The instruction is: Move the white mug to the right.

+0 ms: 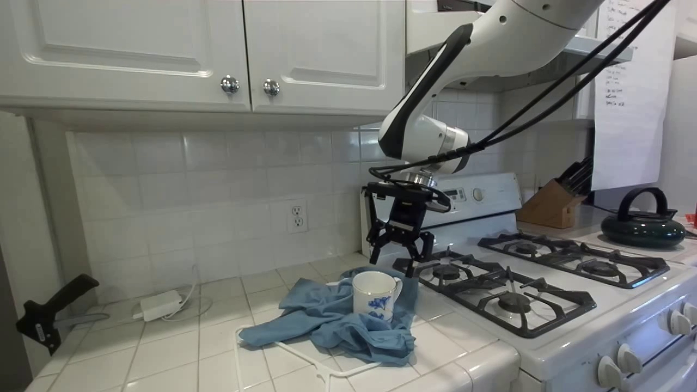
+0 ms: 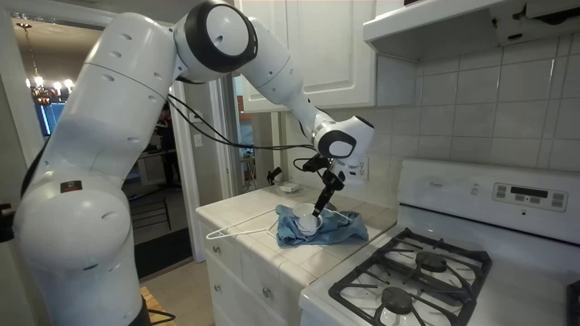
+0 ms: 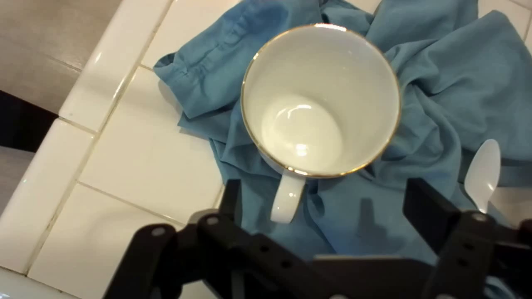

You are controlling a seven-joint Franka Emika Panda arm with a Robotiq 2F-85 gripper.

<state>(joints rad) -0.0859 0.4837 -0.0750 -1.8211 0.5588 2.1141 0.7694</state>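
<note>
The white mug has blue flowers and a gold rim. It stands upright on a crumpled blue cloth on the tiled counter. It also shows in an exterior view, partly behind a finger. In the wrist view the mug is seen from above, with its handle toward the gripper. My gripper is open and empty, just above the mug on its handle side. In the wrist view the fingers stand wide apart, with the handle between them in the picture. I see no contact with the mug.
A white hanger lies partly under the cloth. A white spoon lies on the cloth. The gas stove adjoins the counter. A white adapter and a black clamp are at the counter's far end. Cabinets hang above.
</note>
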